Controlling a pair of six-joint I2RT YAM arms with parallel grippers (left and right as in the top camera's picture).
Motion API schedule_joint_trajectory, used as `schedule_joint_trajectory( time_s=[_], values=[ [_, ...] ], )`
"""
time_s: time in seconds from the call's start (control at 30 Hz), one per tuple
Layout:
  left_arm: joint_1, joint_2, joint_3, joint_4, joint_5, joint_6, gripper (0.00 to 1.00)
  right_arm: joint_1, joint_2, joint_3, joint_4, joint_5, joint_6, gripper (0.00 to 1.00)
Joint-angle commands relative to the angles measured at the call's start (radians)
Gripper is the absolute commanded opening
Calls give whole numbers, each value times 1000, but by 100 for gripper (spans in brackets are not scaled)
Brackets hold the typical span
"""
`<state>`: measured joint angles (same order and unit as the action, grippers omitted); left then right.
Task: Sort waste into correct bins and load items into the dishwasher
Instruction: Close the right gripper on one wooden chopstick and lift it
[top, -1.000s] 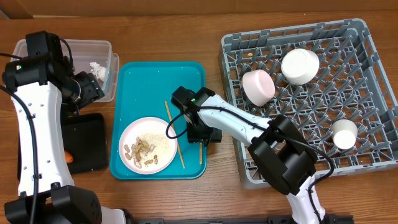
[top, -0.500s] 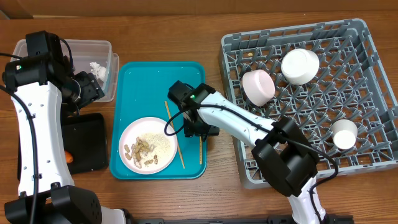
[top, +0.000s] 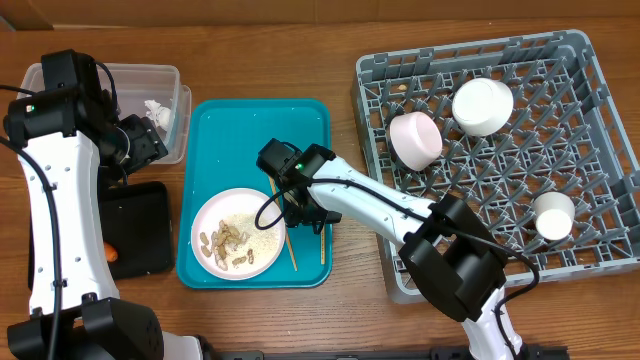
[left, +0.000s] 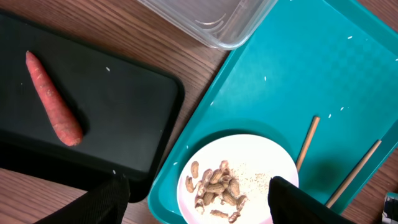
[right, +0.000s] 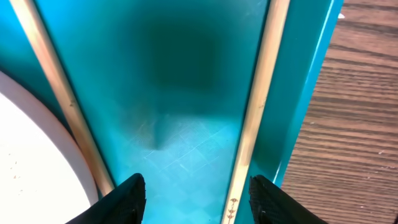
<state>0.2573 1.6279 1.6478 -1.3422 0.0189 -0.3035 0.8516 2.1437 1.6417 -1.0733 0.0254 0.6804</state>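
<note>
My right gripper (top: 300, 207) is open, low over the teal tray (top: 300, 125). In the right wrist view its fingers (right: 199, 202) have one wooden chopstick (right: 258, 106) between them, near the right finger. The other chopstick (right: 59, 93) lies just outside the left finger, beside the white plate (right: 22, 155). The plate (top: 237, 232) holds peanut shells (left: 217, 186) and rice crumbs. My left gripper (left: 199, 211) is open and empty, high above the table, left of the plate. The carrot (left: 53, 99) lies in the black tray (left: 124, 106). A white tissue (top: 155, 110) is in the clear tub (top: 110, 80). The red wrapper is out of view.
The grey dish rack (top: 560, 60) stands at the right with two white bowls (top: 415, 138) (top: 482, 105) (top: 552, 213) and a pink one in it. The teal tray's right rim (right: 311, 93) is close to the right finger, with bare wooden table (right: 360, 124) beyond it.
My right gripper has moved left across the teal tray, toward the plate and over the chopsticks. The left arm has not moved.
</note>
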Motion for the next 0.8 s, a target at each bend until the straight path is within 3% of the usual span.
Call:
schedule_joint_trajectory(
  time_s=[0.0,0.6,0.7,0.77],
  values=[
    [1,2,10,0,8,19,74,0,32,-6,3,0,1,57],
    [1,2,10,0,8,19,73,0,100,-7,6,9,1,56],
    [1,2,10,0,8,19,73,0,100,-6,8,10,1,53],
    [1,2,10,0,8,19,74,0,100,-6,9,10,1,43]
  ],
)
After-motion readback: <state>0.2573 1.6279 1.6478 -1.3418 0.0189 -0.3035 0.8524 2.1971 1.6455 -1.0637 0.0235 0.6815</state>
